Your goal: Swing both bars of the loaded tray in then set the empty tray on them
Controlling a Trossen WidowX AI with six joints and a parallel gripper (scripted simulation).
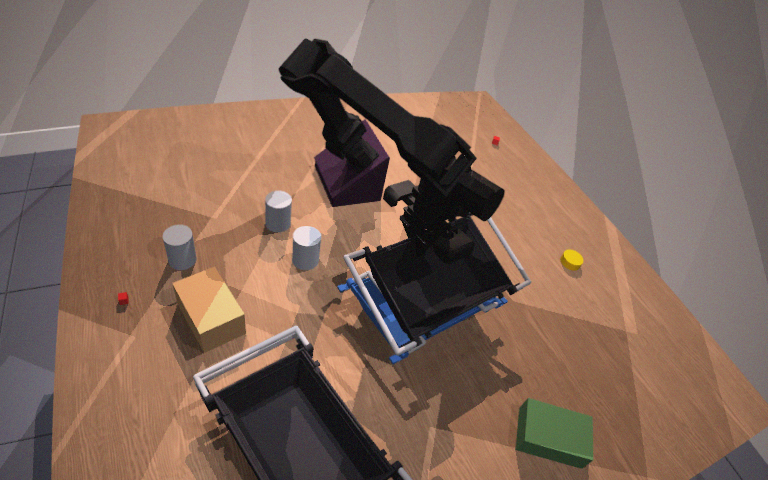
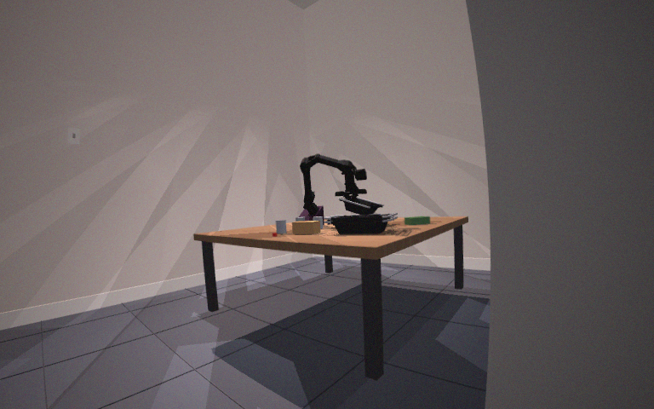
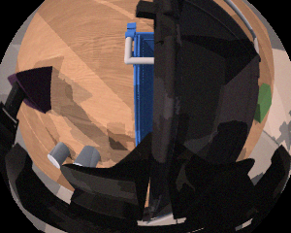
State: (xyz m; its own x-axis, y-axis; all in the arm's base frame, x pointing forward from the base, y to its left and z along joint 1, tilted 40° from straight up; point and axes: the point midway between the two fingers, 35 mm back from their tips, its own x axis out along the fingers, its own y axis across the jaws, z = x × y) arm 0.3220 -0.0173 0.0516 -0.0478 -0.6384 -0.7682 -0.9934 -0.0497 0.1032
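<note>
My gripper (image 1: 437, 242) (image 3: 157, 136) is shut on the far wall of a black tray (image 1: 447, 285) (image 2: 364, 204) (image 3: 204, 78) and holds it tilted, its near end lower. Grey-white wire bars (image 1: 510, 252) stick out at its ends. Right beneath it lies a blue tray (image 1: 376, 304) (image 3: 142, 91), mostly covered, so what is inside it is hidden. A white bar (image 1: 385, 315) (image 3: 138, 60) shows along the blue tray's left side. A second black tray (image 1: 293, 416) (image 2: 358, 223) stands at the table's front with one bar (image 1: 245, 356) swung out over its end.
Three grey cylinders (image 1: 178, 246) (image 1: 278, 210) (image 1: 306, 247) and a yellow box (image 1: 208, 306) stand left of the trays. A green block (image 1: 555, 432) lies front right and a yellow disc (image 1: 571, 259) to the right. Small red cubes (image 1: 122, 297) (image 1: 495, 140) lie apart. The arm's purple base (image 1: 352, 172) is behind.
</note>
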